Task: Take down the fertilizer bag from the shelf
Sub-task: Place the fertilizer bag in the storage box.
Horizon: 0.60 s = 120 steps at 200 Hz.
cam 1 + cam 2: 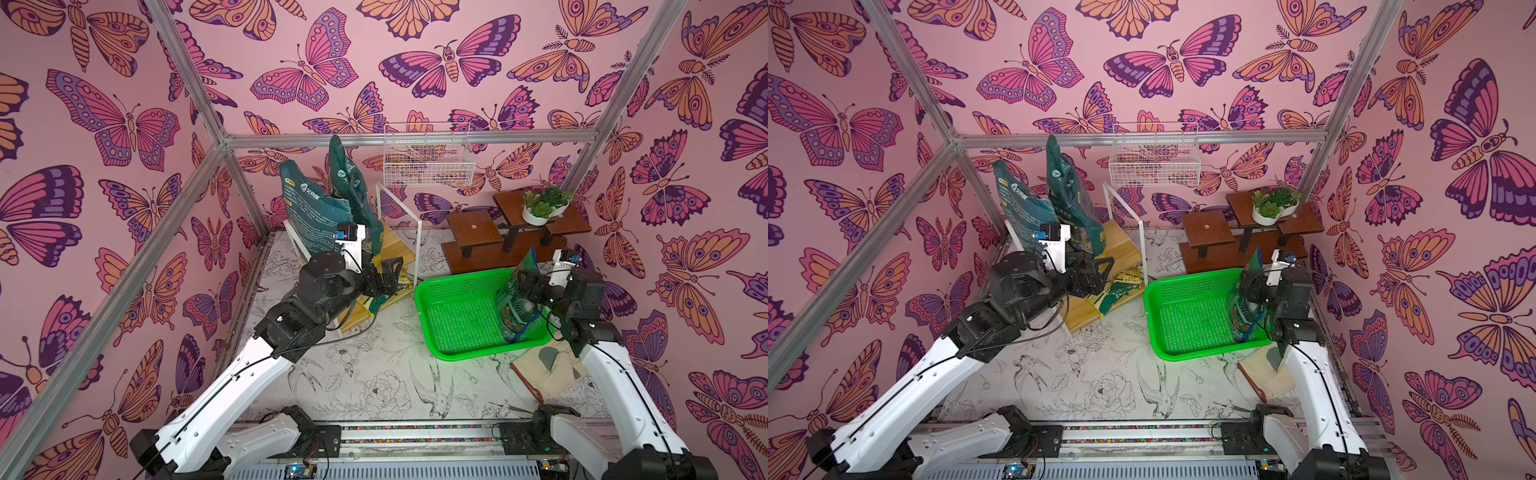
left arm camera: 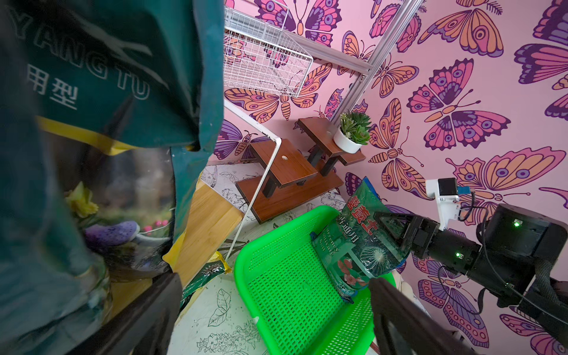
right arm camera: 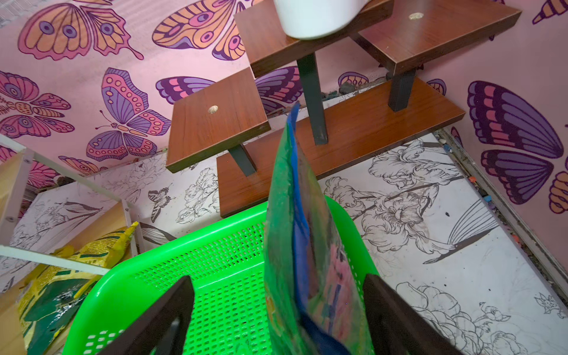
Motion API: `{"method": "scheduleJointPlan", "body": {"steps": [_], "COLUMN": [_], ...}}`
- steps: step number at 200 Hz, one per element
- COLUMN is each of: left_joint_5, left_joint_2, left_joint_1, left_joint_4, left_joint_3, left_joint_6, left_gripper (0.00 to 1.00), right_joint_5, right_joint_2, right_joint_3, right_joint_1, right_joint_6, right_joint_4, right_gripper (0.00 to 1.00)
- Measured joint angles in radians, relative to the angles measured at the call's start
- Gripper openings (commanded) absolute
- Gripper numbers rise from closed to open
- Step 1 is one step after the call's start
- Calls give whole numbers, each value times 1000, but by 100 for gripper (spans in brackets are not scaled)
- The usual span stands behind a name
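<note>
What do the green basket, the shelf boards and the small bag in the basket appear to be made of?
Basket: moulded plastic, glossy, with a perforated grid floor.
Shelf boards: pale wood, perhaps bamboo, smooth, with fine straight grain.
Small bag: printed plastic film, judging by its sheen and creases.

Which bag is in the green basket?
The small green bag between the right gripper's open jaws; the other three sit on the shelf.
</note>
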Motion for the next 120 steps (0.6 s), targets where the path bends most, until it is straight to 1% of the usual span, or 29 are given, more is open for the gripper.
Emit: {"method": "scheduleJointPlan", "body": {"steps": [80, 100, 120], "left_joint_5": [-18, -18, -23], "left_joint_2": [-21, -27, -32], "left_joint_1": [0, 0, 0], "left_joint_4": [0, 0, 0], "left_joint_3": [1, 12, 26], "left_joint_6": [27, 42, 53], "left_gripper": [100, 100, 100], "right_joint_5": [-99, -109, -108], "right_joint_2": [43, 73, 105], "right_joint_3": [316, 398, 484], "right_joint_1": [8, 54, 138], "right_joint_6": [-9, -24, -44], "right_joint_4": [-113, -148, -184], "right_gripper": [91, 91, 91]}}
